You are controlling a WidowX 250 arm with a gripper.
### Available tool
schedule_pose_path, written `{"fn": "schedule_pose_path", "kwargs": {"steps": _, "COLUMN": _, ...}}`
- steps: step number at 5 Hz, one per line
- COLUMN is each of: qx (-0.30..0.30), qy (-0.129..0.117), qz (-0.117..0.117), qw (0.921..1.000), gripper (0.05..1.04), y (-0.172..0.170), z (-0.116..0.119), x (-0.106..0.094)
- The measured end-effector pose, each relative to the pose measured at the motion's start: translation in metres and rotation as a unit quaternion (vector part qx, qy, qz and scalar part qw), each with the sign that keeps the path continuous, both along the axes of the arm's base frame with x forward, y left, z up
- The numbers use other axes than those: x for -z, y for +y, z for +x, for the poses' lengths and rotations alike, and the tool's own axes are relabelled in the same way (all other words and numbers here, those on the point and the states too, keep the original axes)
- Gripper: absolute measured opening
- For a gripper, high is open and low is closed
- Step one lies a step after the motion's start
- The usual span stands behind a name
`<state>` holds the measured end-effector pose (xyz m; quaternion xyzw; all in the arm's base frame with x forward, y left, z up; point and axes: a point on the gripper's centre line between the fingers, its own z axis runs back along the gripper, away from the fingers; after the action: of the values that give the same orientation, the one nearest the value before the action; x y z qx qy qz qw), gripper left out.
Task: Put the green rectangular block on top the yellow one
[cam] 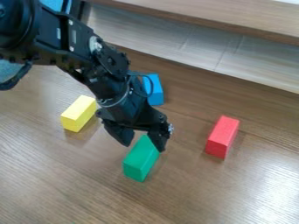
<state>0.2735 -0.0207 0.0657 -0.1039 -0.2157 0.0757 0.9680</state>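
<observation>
gripper (144,148) spread pretty wide at green block's (140,159) far end, nothing grabbed afaict | yellow block (79,113) left | red block (222,136) right | blue one (155,89) far side

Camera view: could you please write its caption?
Open pincer at the green block; yellow block, blue block and red block nearby.

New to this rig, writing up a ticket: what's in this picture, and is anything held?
It's one view, from a fixed camera looking down at a slant on a brown wood-grain table. The black robot arm enters from the upper left. Its black two-finger gripper hangs open at the far end of a green rectangular block; nothing looks gripped. Also on the table: a yellow rectangular block, a red rectangular block and a blue block, partly behind the arm.
</observation>
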Motion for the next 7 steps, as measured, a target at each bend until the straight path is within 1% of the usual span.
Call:
{"fn": "schedule_pose_path", "kwargs": {"steps": 1, "qx": 0.001, "qy": 0.012, "qz": 0.013, "qw": 0.9998, "gripper": 0.999, "y": -0.004, "z": -0.003, "x": 0.012}}
{"fn": "schedule_pose_path", "kwargs": {"steps": 2, "qx": -0.005, "qy": 0.042, "qz": 0.034, "qw": 0.9985, "gripper": 0.945, "y": -0.003, "z": -0.007, "x": 0.03}}
{"fn": "schedule_pose_path", "kwargs": {"steps": 3, "qx": -0.019, "qy": 0.053, "qz": 0.057, "qw": 0.9968, "gripper": 0.695, "y": -0.002, "z": -0.003, "x": 0.036}}
{"fn": "schedule_pose_path", "kwargs": {"steps": 4, "qx": -0.025, "qy": 0.038, "qz": 0.055, "qw": 0.9975, "gripper": 0.597, "y": -0.001, "z": -0.002, "x": 0.034}}
{"fn": "schedule_pose_path", "kwargs": {"steps": 5, "qx": -0.052, "qy": 0.02, "qz": 0.047, "qw": 0.9974, "gripper": 0.597, "y": 0.012, "z": 0.0, "x": 0.012}}
{"fn": "schedule_pose_path", "kwargs": {"steps": 6, "qx": -0.105, "qy": -0.001, "qz": 0.047, "qw": 0.9933, "gripper": 0.597, "y": 0.043, "z": 0.006, "x": -0.022}}
{"fn": "schedule_pose_path", "kwargs": {"steps": 7, "qx": -0.151, "qy": -0.008, "qz": 0.052, "qw": 0.9872, "gripper": 0.597, "y": 0.074, "z": 0.006, "x": -0.039}}
